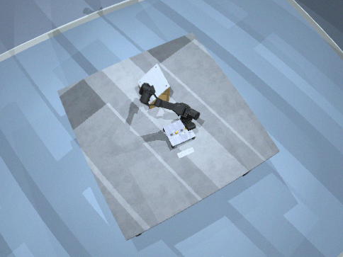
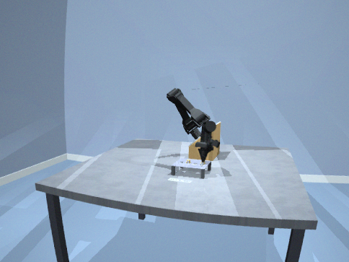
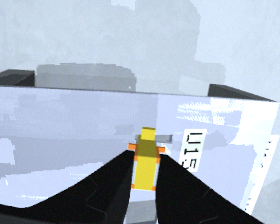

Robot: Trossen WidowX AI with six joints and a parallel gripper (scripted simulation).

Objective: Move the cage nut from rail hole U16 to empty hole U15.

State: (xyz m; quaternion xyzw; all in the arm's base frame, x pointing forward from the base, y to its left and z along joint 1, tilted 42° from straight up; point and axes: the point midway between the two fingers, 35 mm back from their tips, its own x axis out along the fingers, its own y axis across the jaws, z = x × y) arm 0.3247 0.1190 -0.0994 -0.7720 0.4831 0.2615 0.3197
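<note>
And here is the gripper (image 1: 188, 127) (image 2: 203, 159) (image 3: 145, 161), pointing down over the rail plate (image 1: 173, 141) (image 2: 195, 166) (image 3: 75, 130), its 2 black fingers clamped on 1 yellow cage nut (image 3: 146, 167)! The wrist view gives the closest look: the nut sits between the fingertips, right at the hole beside the U15 label (image 3: 193, 150), with part of a dark slot showing past its edge. Small orange bits stick out on both sides of it. Whether it is clipped in square, or its spring wings stand open under the plate, I cannot tell from here.

Over to the top view, and there is the other nut (image 1: 176, 132) (image 2: 188, 161), yellow too, on the same plate, apart from the gripper. The plate stands on short dark legs on the grey table (image 1: 220, 159) (image 2: 144, 195). A pale label strip (image 1: 186, 152) (image 2: 179, 180) lies near it, and behind the arm (image 1: 170, 105) (image 2: 187, 108) rises a tan, white-faced block (image 1: 154, 78).
</note>
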